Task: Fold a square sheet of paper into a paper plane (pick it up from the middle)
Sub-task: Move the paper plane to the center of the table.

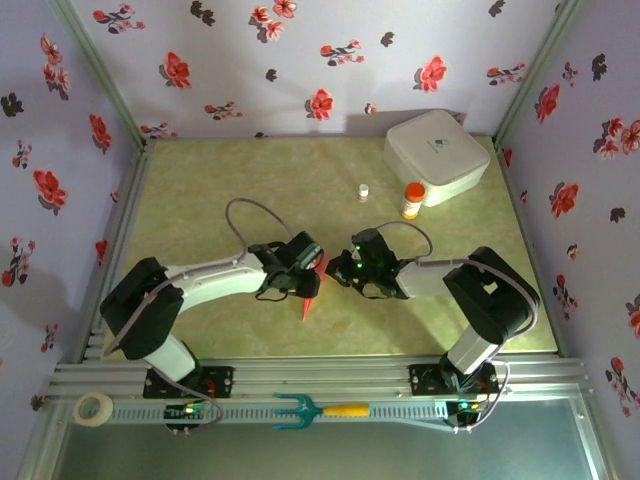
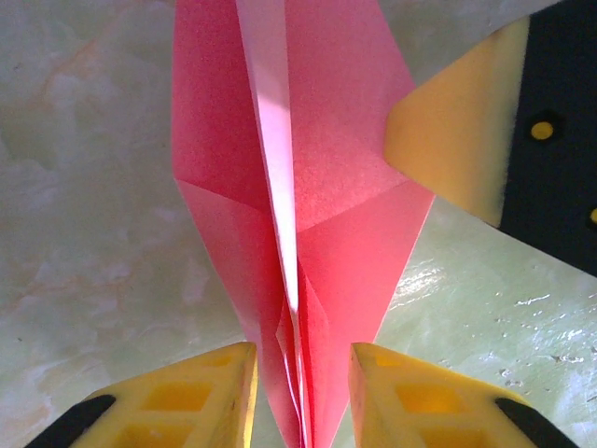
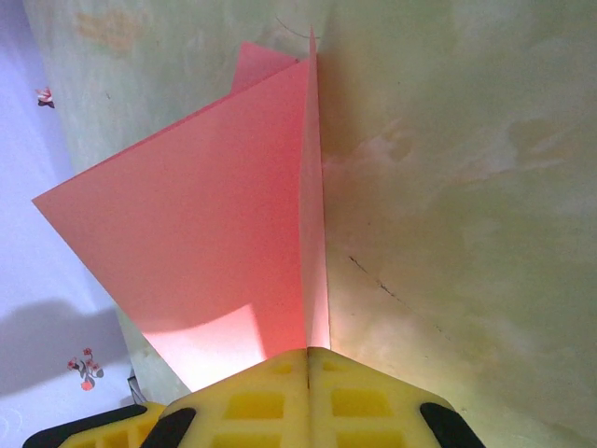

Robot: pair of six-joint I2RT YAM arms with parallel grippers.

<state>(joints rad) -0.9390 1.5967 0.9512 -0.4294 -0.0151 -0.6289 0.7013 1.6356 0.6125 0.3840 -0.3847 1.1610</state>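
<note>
salmon-pink paper plane [image 2: 326, 140] sits mid-way across the table [image 1: 220, 180], toward its near edge, its centre crease clamped by the closed right gripper [image 3: 308, 359], probably to steady the fold, while the left gripper [image 2: 300, 364] straddles its narrow end, whether actually pinching it cannot be told.

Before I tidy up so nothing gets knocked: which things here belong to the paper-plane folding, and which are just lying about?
In the job:
- paper plane
- right gripper, shut on its fold
- left gripper, straddling its narrow end

Lying about:
- white box
- orange bottle
- small white vial
- teal fork
- tape roll
</note>
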